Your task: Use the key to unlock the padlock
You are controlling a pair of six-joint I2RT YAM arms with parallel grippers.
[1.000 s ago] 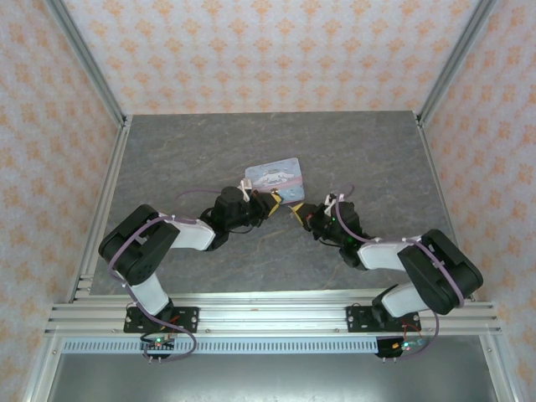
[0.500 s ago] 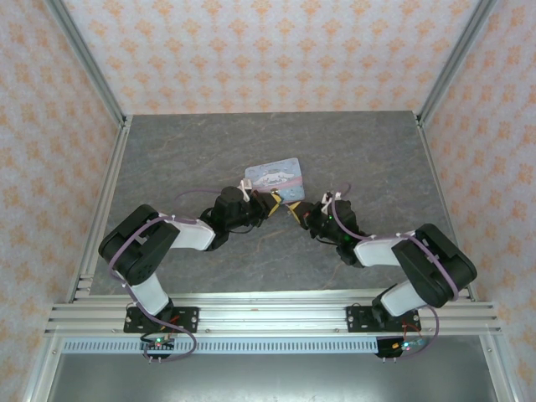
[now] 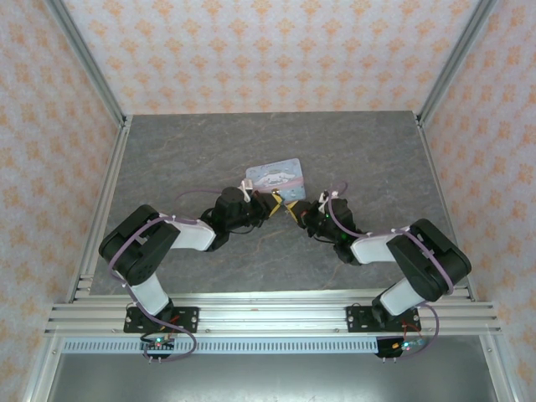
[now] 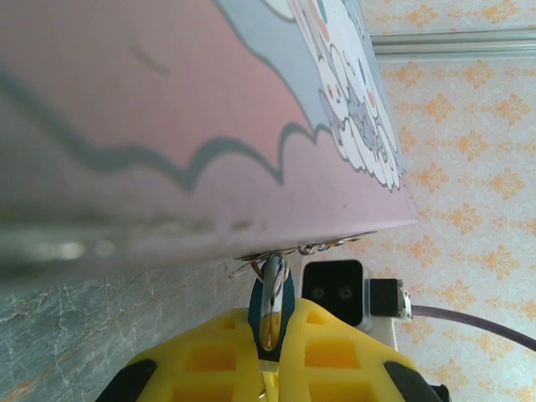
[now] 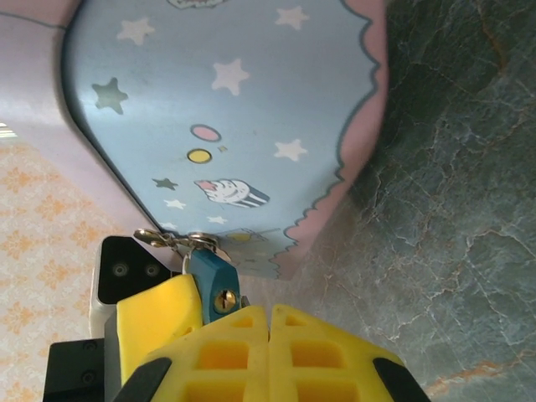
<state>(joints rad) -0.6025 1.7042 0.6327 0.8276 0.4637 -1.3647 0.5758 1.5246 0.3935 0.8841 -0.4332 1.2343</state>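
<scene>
Padlock seems light, rigid, slippery; left tool pinches its flat sides at lower centre. Right tool is closed; whether on the key, I cannot tell.

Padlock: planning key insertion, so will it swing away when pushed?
Probably not much: the left gripper pinches the padlock body. It hangs by a thin shackle from the tin latch, so it may pivot slightly. It looks small and likely light.
</scene>
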